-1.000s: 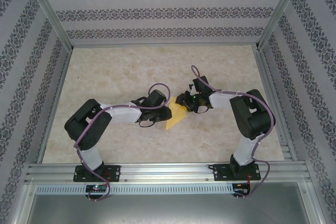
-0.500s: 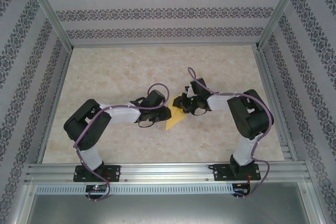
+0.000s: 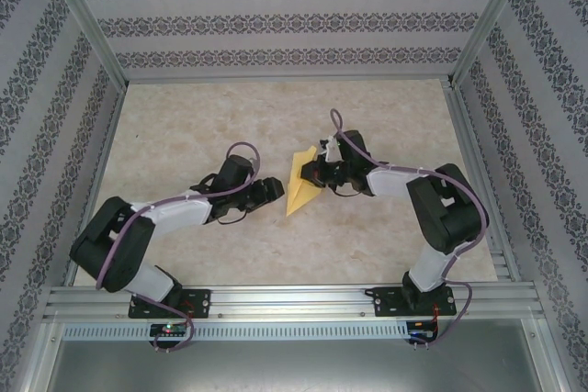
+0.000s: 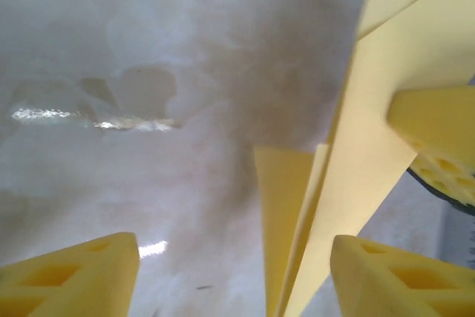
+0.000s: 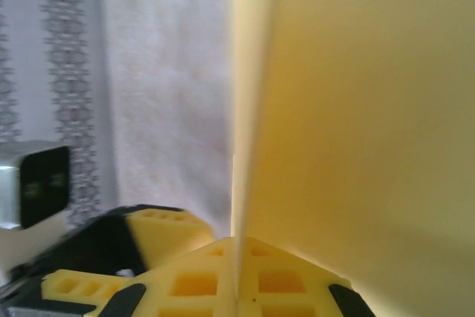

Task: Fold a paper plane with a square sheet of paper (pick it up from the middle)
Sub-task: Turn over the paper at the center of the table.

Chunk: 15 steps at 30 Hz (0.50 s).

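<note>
The square sheet of paper is yellow and folded into a pointed, creased triangle near the table's middle. My right gripper is shut on its right edge and holds it on edge. In the right wrist view the paper rises from between the closed fingers of that gripper. My left gripper stands open just left of the paper, apart from it. In the left wrist view its two yellow fingertips are spread wide and hold nothing, and the paper stands ahead to the right.
The beige mottled tabletop is bare around the arms. Patterned walls and aluminium posts enclose it on three sides. A metal rail runs along the near edge at the arm bases.
My left gripper has opened, let go of the paper and drawn back to the left. My right gripper has shut on the paper, which now reaches farther up the table.
</note>
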Each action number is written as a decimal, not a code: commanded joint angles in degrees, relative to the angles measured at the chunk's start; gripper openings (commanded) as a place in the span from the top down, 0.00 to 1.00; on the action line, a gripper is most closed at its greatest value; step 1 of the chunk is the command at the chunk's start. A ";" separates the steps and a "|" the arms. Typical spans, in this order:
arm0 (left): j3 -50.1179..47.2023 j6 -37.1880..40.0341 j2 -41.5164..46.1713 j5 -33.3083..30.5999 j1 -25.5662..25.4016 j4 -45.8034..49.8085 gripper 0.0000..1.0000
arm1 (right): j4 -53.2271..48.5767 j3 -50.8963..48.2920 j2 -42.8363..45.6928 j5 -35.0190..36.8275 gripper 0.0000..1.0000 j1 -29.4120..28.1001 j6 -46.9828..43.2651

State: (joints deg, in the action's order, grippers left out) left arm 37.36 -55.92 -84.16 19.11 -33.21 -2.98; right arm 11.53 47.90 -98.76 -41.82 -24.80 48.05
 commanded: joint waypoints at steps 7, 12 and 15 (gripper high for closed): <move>-2.05 -3.87 6.64 12.28 1.60 -18.72 0.09 | 17.96 2.98 2.37 -14.44 0.96 1.51 10.90; -1.73 -4.40 5.74 13.58 1.65 -23.65 0.22 | 24.82 2.66 1.42 -16.32 0.95 1.50 16.93; -1.43 -3.89 5.60 13.19 1.64 -23.80 0.37 | 27.14 2.34 0.87 -17.05 0.95 1.50 19.12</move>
State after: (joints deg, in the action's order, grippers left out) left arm 35.66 -59.88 -78.24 30.85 -32.25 -21.76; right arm 31.90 49.67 -97.08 -56.14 -23.22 63.13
